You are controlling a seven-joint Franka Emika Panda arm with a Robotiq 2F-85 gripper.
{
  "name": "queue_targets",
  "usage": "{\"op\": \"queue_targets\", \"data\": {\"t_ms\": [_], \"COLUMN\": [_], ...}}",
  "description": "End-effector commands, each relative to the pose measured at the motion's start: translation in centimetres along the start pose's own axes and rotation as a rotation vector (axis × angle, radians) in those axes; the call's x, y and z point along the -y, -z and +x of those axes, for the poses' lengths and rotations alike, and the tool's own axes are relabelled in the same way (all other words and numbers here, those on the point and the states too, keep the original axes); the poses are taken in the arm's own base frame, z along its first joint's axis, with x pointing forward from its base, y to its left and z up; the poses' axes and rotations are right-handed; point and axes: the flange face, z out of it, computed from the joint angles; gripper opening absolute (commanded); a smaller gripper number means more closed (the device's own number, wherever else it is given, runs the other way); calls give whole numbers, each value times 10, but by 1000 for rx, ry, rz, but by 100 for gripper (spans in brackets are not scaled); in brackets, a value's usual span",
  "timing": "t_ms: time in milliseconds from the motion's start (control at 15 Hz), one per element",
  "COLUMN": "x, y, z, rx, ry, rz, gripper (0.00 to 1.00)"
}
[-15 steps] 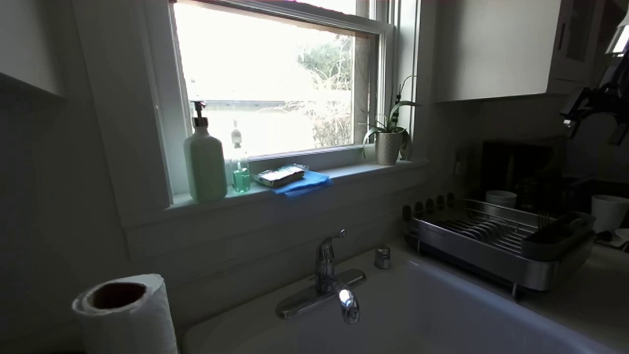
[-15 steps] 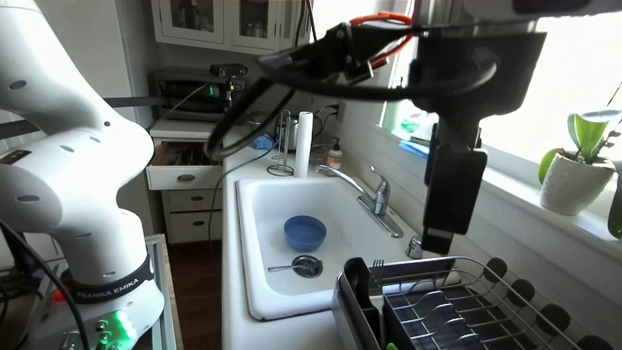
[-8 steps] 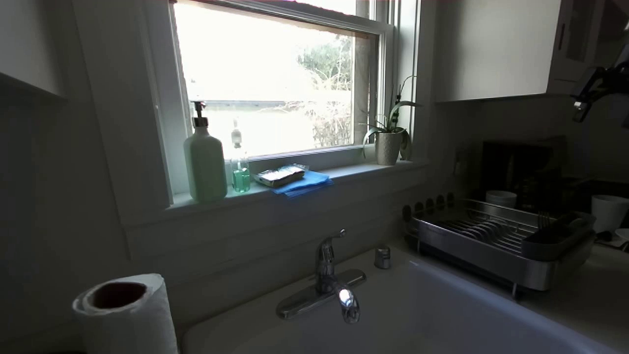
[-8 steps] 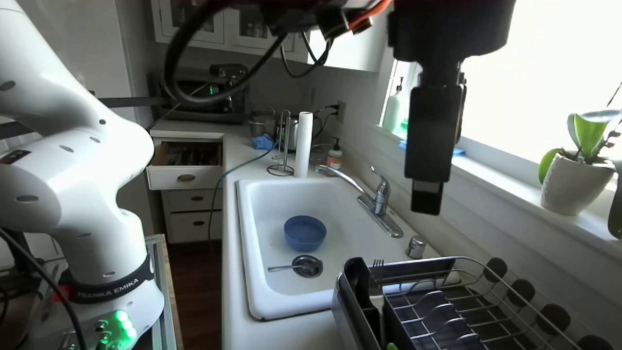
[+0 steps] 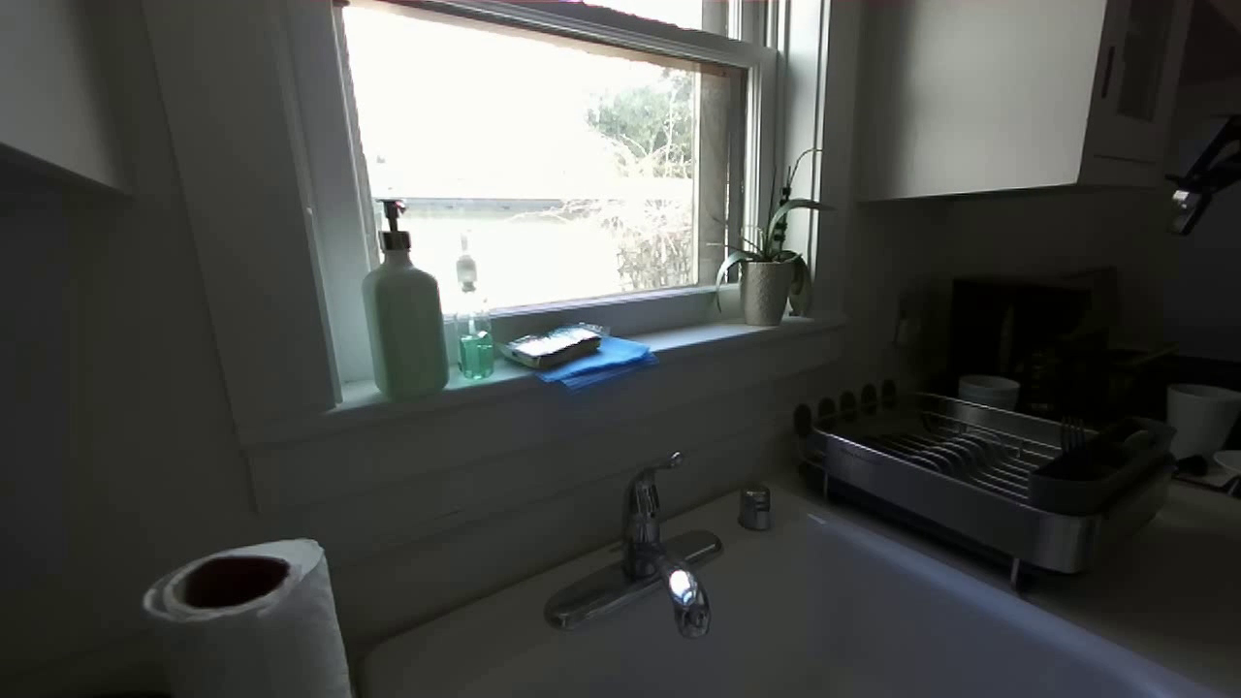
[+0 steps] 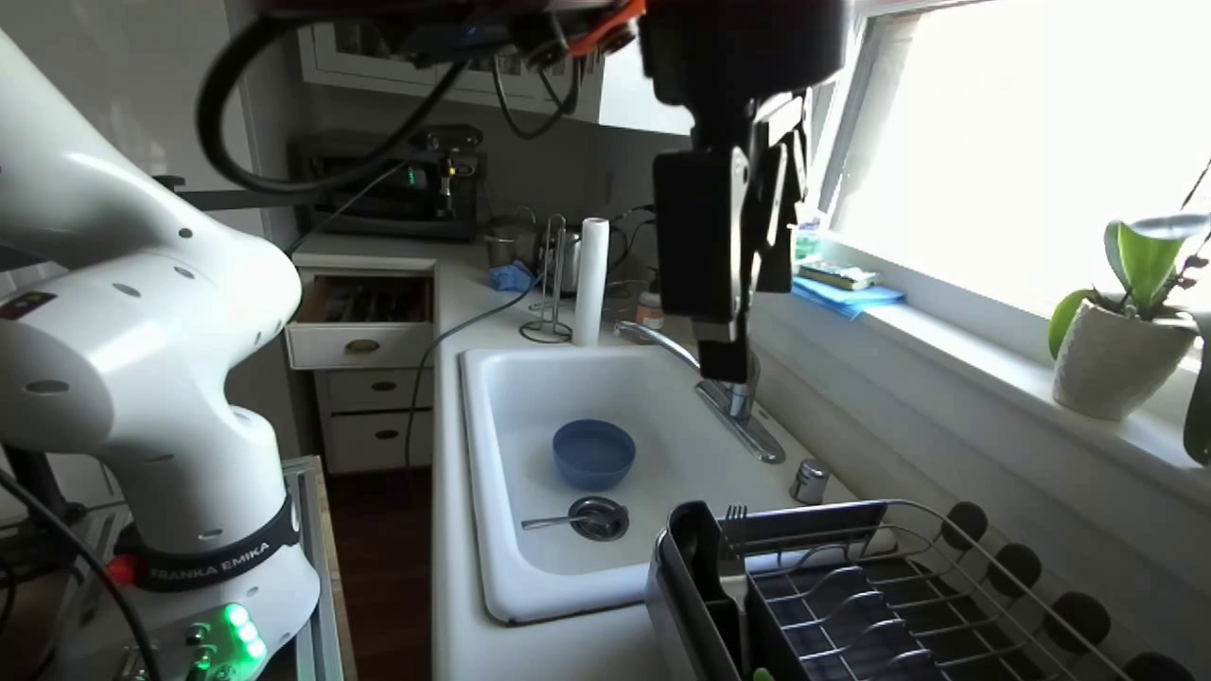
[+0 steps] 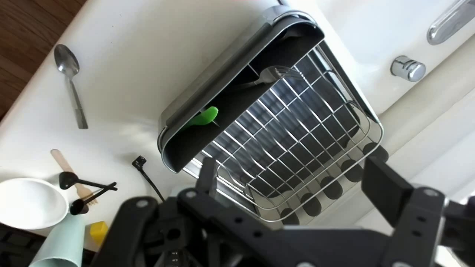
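My jaws spread wide above the dish rack [image 7: 293,137]

The dish rack sits on the worktop [image 7: 122,66] just beside the sink [image 6: 497,445], and I hang in the air over it with my jaws far apart. Along one side of it runs a dark cutlery caddy [image 7: 237,98]. A fork [image 7: 270,75] stands in the caddy, tines up; toward one end a bright green utensil end [image 7: 209,115] pokes out, and the opposite end compartment holds something too dim for me to make out.

On the worktop, well apart from the rack, lies a metal spoon [image 7: 66,65]. I also see a white bowl [image 7: 31,204] near a wooden fork [image 7: 64,163] and two black spoons [image 7: 68,180] with crossing handles; a pale green cup [image 7: 61,241] and a yellow block [image 7: 98,233] are close by.

In an exterior view, the sink holds a blue bowl [image 6: 593,463], and near it a metal utensil [image 6: 549,522] lies with one end over the drain [image 6: 620,530]. Farther off, a drawer [image 6: 359,345] stands pulled out, its contents too dark to tell.

On the sill [image 6: 984,359], a tall pump bottle [image 5: 405,334] is next to a small clear bottle [image 5: 475,354] of green liquid, and toward the other end a textured pot [image 6: 1121,364] holds a plant [image 6: 1145,270]
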Motion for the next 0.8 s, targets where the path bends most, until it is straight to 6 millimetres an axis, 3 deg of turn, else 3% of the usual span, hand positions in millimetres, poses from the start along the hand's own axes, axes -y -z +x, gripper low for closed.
{"op": "queue_targets", "data": {"t_ms": [0, 333, 400, 733], "x": [-8, -17, -14, -17], "y": [13, 22, 21, 21], "z": [-23, -33, -23, -28], "rx": [-112, -171, -133, -141], "ry": [-57, -92, -69, -76], "rz": [31, 27, 41, 39], "gripper": [100, 100, 100, 100]}}
